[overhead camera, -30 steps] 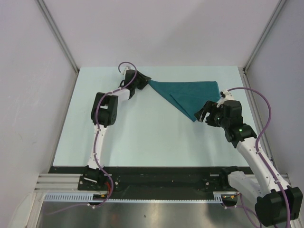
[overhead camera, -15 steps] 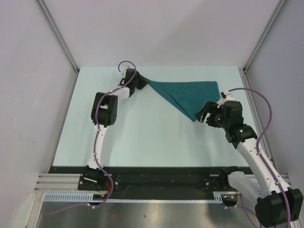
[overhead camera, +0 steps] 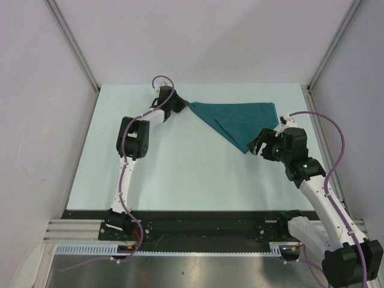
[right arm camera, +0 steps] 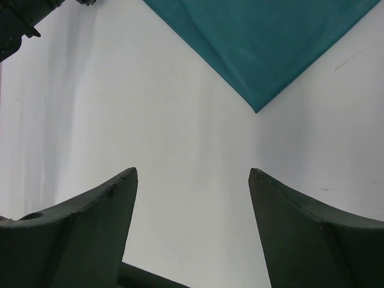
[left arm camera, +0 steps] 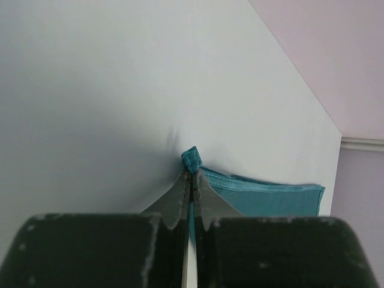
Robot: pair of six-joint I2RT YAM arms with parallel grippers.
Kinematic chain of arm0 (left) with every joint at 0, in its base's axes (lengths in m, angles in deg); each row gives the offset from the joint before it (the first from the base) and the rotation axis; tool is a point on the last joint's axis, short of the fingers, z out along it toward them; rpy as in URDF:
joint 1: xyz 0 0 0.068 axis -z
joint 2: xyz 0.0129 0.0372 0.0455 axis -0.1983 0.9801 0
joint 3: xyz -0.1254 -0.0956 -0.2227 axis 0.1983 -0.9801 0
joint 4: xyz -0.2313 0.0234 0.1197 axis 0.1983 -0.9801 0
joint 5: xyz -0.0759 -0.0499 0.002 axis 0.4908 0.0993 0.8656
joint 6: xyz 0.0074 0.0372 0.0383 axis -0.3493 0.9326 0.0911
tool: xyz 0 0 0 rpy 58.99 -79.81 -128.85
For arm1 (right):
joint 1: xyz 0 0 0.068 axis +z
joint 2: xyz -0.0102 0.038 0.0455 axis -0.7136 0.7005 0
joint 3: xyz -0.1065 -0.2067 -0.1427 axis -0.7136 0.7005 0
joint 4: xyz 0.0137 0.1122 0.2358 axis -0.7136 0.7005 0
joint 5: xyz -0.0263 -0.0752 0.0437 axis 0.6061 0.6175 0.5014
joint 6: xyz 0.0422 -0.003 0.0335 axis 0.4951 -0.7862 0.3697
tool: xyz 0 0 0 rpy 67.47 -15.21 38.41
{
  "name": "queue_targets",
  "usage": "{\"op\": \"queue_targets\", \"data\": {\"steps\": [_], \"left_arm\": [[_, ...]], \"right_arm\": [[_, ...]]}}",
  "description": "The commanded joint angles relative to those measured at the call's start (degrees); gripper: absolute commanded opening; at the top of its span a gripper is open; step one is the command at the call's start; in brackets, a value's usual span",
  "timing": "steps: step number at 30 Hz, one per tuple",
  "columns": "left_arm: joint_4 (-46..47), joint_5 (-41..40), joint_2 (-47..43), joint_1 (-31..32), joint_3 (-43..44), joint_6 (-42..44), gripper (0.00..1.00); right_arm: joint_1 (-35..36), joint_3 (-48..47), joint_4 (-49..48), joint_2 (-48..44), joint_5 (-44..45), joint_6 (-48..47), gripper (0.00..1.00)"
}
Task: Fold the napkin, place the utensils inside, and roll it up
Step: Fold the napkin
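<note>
My left hand is clamped on the left corner of the napkin, at the far side of the counter. The right hand hangs apart just beside its near tip. It's soft, light cloth and will sag, so I'd pinch corners. The long edge runs left-right, and the point aims toward the arm bases.
</note>
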Motion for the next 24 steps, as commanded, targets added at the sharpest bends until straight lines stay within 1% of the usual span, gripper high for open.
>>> {"op": "queue_targets", "data": {"steps": [1, 5, 7, 12, 14, 20, 24], "left_arm": [[4.7, 3.1, 0.0, -0.1, 2.5, 4.7, 0.00], [11.4, 7.2, -0.9, 0.0, 2.2, 7.7, 0.00], [12.9, 9.6, -1.6, 0.4, 2.2, 8.2, 0.00], [19.5, 14.2, -5.2, 2.9, -0.2, 9.5, 0.00], [23.1, 17.2, -6.0, 4.3, -1.5, 9.8, 0.00], [29.4, 25.8, -7.7, 9.5, -3.1, 11.0, 0.00], [30.1, 28.9, -9.5, 13.0, -5.5, 15.1, 0.00]], "right_arm": [[-0.2, -1.2, 0.0, 0.0, 1.1, -1.1, 0.80], [-0.1, -1.0, -0.2, 0.5, 1.1, -1.3, 0.80], [-0.3, -0.6, -0.5, 0.7, 1.0, -1.4, 0.80], [-0.2, -0.1, -1.4, 1.4, 0.8, -1.3, 0.80], [-0.2, 0.1, -1.7, 1.6, 0.8, -1.1, 0.80], [-0.3, 0.4, -1.6, 1.4, 1.6, -1.6, 0.80], [-0.3, 1.1, -0.8, 0.3, 2.2, -1.7, 0.80]]}}
